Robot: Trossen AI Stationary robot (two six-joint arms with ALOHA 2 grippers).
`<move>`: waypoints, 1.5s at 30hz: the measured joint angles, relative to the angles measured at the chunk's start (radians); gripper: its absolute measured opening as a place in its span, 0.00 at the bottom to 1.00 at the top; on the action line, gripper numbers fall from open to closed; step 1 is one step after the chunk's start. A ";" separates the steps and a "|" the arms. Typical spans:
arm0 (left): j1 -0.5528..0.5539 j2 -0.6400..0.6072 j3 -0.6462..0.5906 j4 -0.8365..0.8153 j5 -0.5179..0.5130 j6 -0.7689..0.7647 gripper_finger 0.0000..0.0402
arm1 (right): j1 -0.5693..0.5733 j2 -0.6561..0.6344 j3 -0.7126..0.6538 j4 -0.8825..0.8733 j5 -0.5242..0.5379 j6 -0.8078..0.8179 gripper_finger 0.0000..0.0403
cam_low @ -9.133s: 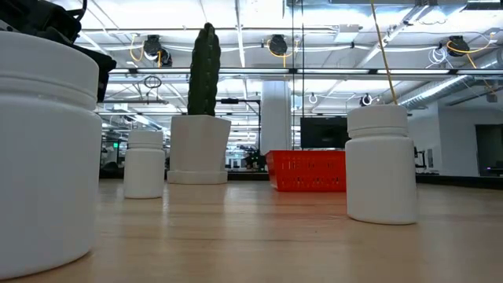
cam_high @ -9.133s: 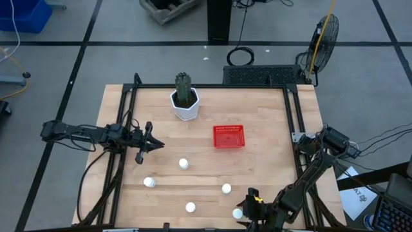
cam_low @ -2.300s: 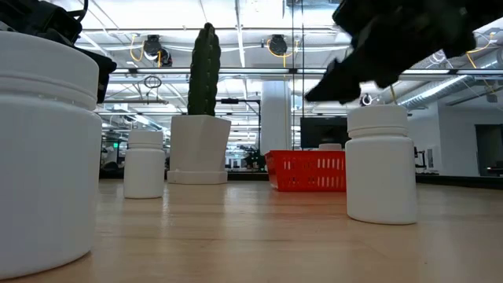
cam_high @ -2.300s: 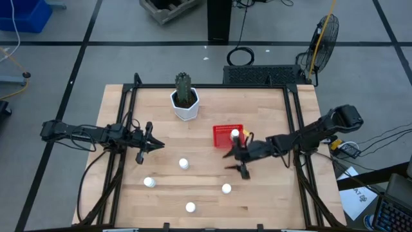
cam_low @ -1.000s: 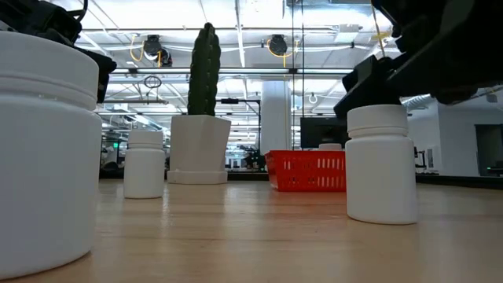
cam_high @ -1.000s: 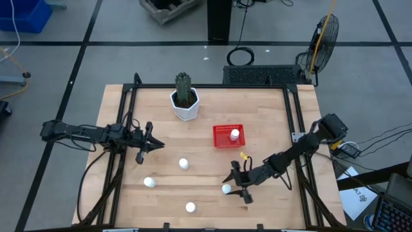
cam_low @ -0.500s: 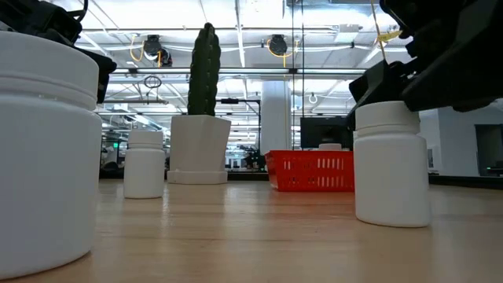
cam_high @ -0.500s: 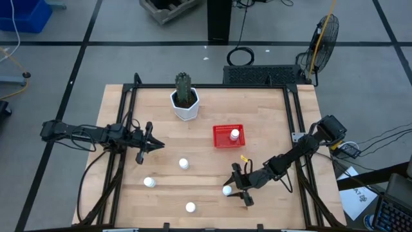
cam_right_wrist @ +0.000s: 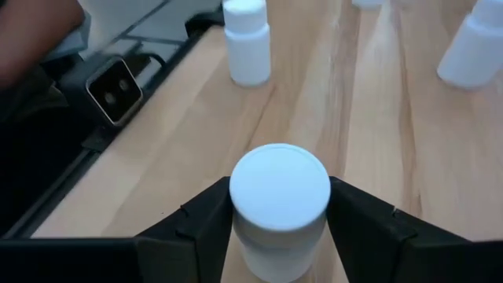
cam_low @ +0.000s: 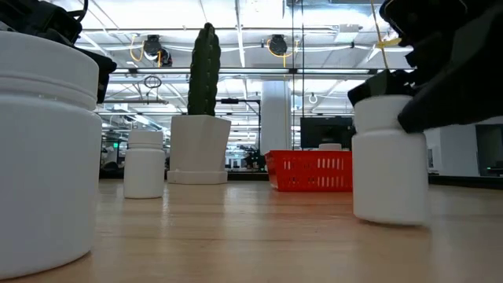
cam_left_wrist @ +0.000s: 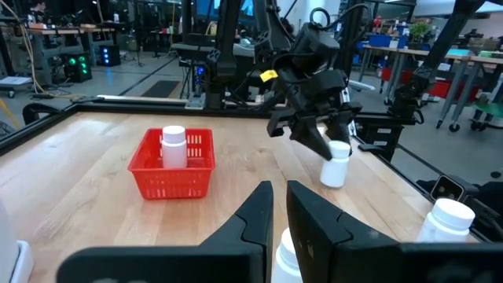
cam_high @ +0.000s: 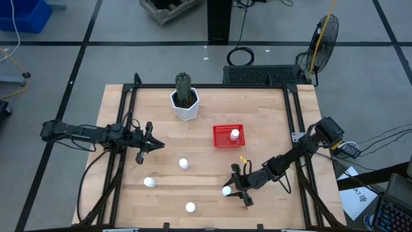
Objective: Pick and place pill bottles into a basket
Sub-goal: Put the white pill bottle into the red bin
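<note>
The pill bottle (cam_right_wrist: 280, 206) you are working on is at the near middle of the table (cam_high: 270, 116), and your right gripper (cam_high: 235, 189) has its fingers on both sides of it, closing just below the cap. This looks like the grasp step; next you likely need to lift it straight up and carry it farther across the table to the red basket (cam_high: 228, 136), which already holds one bottle (cam_high: 235, 135). Three more bottles (cam_high: 184, 164) wait to the left. Your left gripper (cam_high: 143, 147) hovers over the left side with fingers nearly together, holding nothing. Whether the bottle's base has left the wood is hard to tell.
</note>
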 joint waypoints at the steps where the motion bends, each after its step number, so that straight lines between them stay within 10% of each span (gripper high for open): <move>1: 0.000 0.000 0.000 0.000 0.000 0.000 0.12 | 0.000 0.000 0.000 0.013 0.000 -0.006 0.46; 23: 0.000 0.000 0.000 0.000 0.000 0.000 0.12 | -0.190 -0.242 -0.001 -0.044 0.326 -0.084 0.39; 45: 0.000 0.000 0.000 0.000 0.000 0.000 0.12 | -0.519 -0.214 -0.001 -0.228 0.258 0.101 0.39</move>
